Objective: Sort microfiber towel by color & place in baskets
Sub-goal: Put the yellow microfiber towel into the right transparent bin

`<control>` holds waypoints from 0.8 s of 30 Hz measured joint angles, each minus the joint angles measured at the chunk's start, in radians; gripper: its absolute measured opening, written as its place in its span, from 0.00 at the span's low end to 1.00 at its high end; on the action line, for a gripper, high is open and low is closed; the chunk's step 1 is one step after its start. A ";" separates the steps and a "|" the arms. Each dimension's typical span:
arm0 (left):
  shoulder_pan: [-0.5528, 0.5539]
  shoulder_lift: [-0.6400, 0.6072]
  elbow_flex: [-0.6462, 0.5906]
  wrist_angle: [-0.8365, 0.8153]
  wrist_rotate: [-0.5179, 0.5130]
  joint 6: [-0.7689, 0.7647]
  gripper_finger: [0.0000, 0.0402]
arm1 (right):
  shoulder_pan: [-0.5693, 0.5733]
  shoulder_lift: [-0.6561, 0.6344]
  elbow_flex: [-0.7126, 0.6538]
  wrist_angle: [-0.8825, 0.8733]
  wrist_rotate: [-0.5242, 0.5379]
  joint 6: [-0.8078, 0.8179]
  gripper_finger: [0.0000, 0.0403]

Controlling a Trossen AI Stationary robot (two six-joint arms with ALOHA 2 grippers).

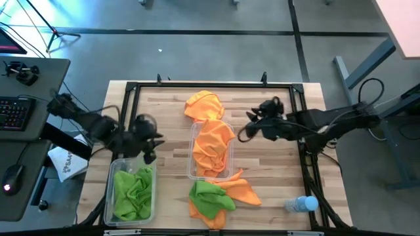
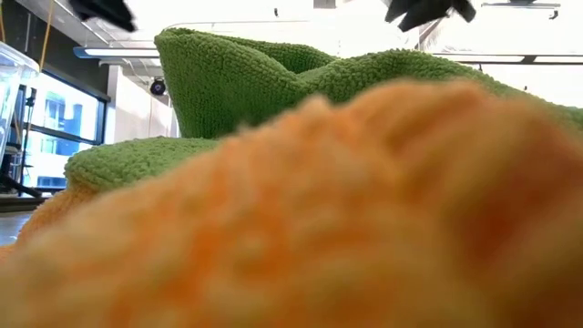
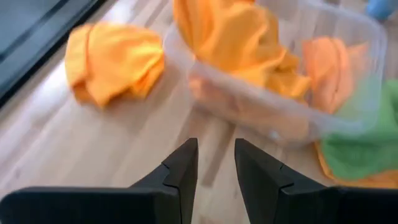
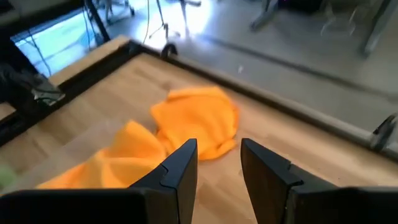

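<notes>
Mid-sort, the right claw (image 1: pixel 252 126), narrowly parted and empty, hovered near the loose orange towel (image 1: pixel 204 104) at the surface's far edge, likely next for the orange-filled basket (image 1: pixel 193 172) mid-surface; the left claw (image 1: pixel 150 152), likewise narrow, moved near the green-filled basket (image 1: pixel 154 203).

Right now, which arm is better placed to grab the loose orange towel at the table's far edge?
Probably the right: its end effector hovers open beside that orange towel, while the left end effector is by the green-filled basket.
</notes>
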 joint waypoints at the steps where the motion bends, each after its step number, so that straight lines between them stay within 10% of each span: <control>1: 0.046 0.000 0.000 0.044 0.030 0.072 0.23 | -0.019 0.013 0.000 0.015 -0.034 0.006 0.30; 10: 0.373 0.007 -0.051 0.392 0.190 0.461 0.23 | -0.228 0.123 0.000 0.241 -0.284 -0.169 0.30; 24: 0.620 0.006 -0.122 0.465 0.292 0.413 0.23 | -0.571 0.428 0.278 0.253 -0.706 -0.577 0.30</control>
